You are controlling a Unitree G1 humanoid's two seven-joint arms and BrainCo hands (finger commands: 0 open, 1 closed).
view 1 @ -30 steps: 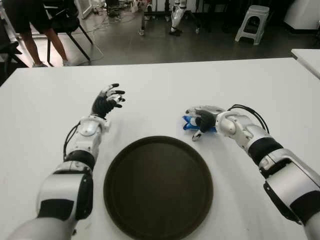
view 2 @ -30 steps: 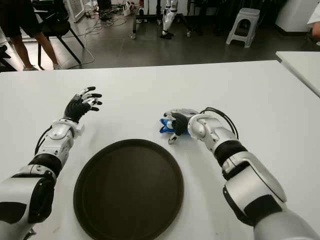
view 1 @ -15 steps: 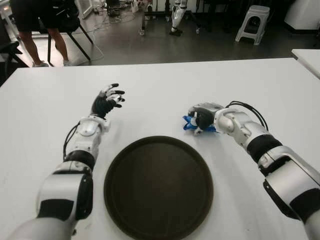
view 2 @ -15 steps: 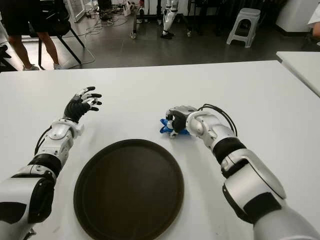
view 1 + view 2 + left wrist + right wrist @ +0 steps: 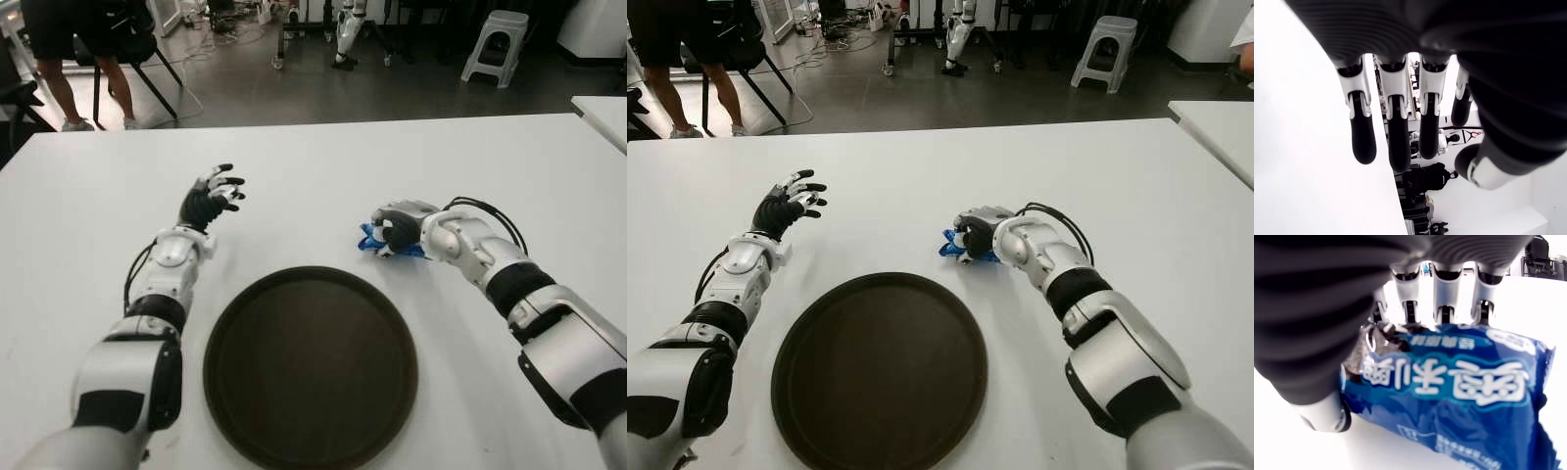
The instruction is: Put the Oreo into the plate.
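A blue Oreo packet (image 5: 372, 241) lies on the white table (image 5: 323, 186) just beyond the right rim of the round dark plate (image 5: 310, 364). My right hand (image 5: 395, 230) is curled over it, fingers wrapped round the packet (image 5: 1459, 396) with the thumb pressing its side. My left hand (image 5: 212, 197) shows over the table to the left of the plate, fingers (image 5: 1362, 132) spread and holding nothing.
Beyond the table's far edge are a dark floor, a white stool (image 5: 495, 44), a chair and a person's legs (image 5: 59, 88). A second white table's corner (image 5: 602, 113) shows at the far right.
My right hand's fingers have closed down around the Oreo packet, the thumb drawing in from where it pointed at the plate. The left hand has not moved.
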